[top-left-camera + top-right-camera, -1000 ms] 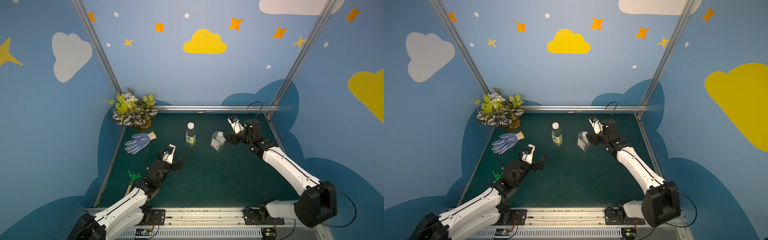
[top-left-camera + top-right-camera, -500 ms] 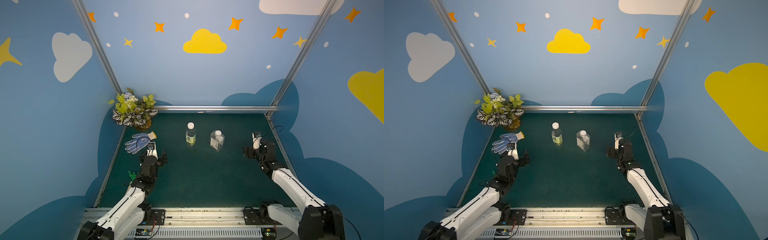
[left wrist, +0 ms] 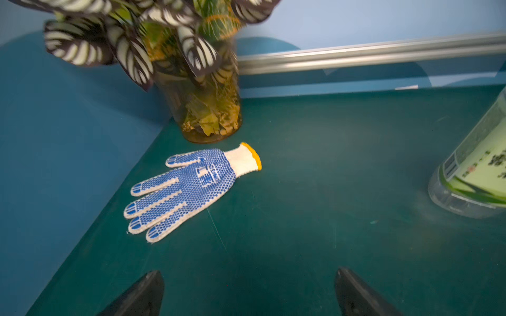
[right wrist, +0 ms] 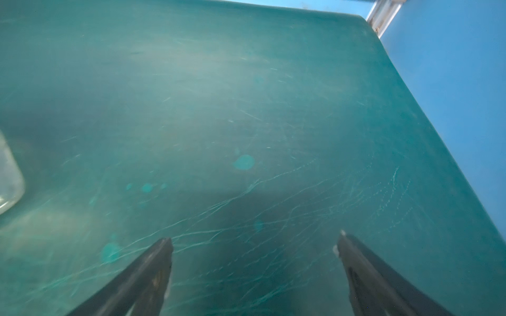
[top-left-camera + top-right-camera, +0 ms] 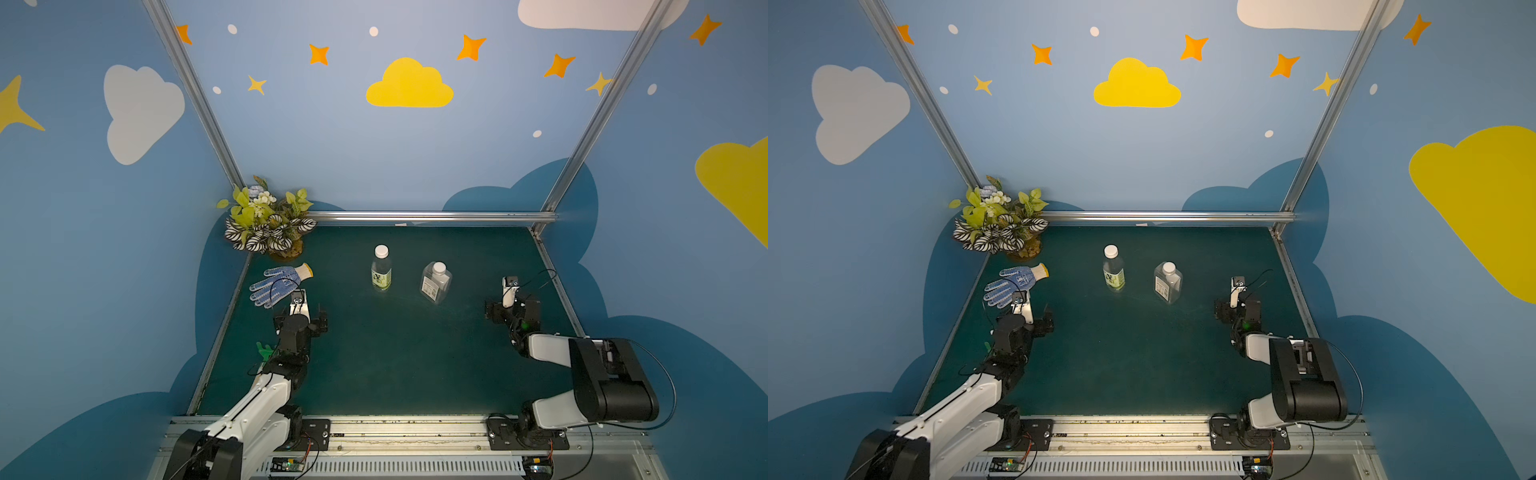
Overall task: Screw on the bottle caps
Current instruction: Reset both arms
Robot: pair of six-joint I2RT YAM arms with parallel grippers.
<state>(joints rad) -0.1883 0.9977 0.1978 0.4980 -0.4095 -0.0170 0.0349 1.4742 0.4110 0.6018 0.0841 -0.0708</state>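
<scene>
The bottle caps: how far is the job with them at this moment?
Done, as it looks: a white cap sits on the slim bottle and a second cap on the square bottle, both upright. In hand: nothing; the left gripper and right gripper are open and empty, away from the bottles. Remaining: seemingly nothing, though tightness cannot be seen.

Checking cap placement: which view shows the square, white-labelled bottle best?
The top views: in both, the square bottle stands whole and upright with its white cap on the neck. The right wrist view catches only a blurred clear corner of it; the left wrist view misses it.
</scene>
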